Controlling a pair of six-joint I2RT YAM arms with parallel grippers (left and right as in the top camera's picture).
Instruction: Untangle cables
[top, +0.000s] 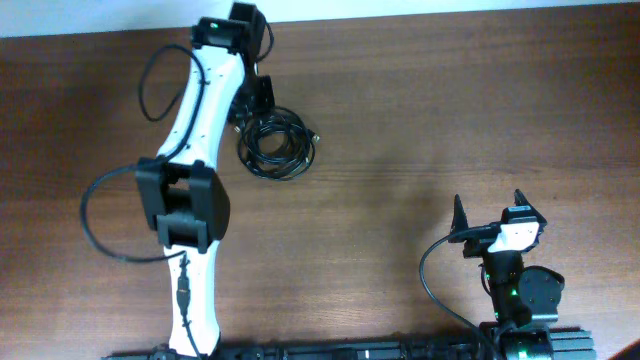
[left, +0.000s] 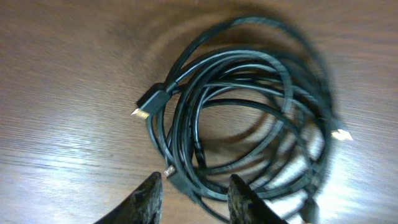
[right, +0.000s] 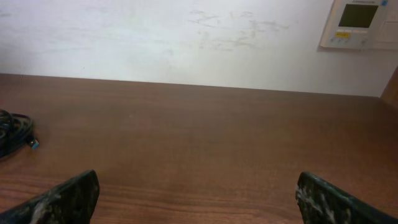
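The cables (top: 277, 143) lie as one coiled black bundle on the wooden table, just right of my left arm's wrist. In the left wrist view the cables (left: 174, 124) fill the middle, with a gold-tipped plug (left: 152, 99) at the coil's left. My left gripper (left: 196, 190) is open at the coil's near edge; a strand and a small silver-tipped plug (left: 169, 171) sit in the gap, not pinched. In the overhead view the left gripper (top: 255, 115) points down at the bundle. My right gripper (top: 490, 212) is wide open and empty, far to the right. It sees the cables (right: 15, 140) at its far left.
Thick black arm wires loop out left of the left arm (top: 100, 215) and near its wrist (top: 150, 85). The table's far edge meets a white wall (right: 186, 37) with a control panel (right: 360, 22). The right arm's base (top: 520, 300) stands at the front right.
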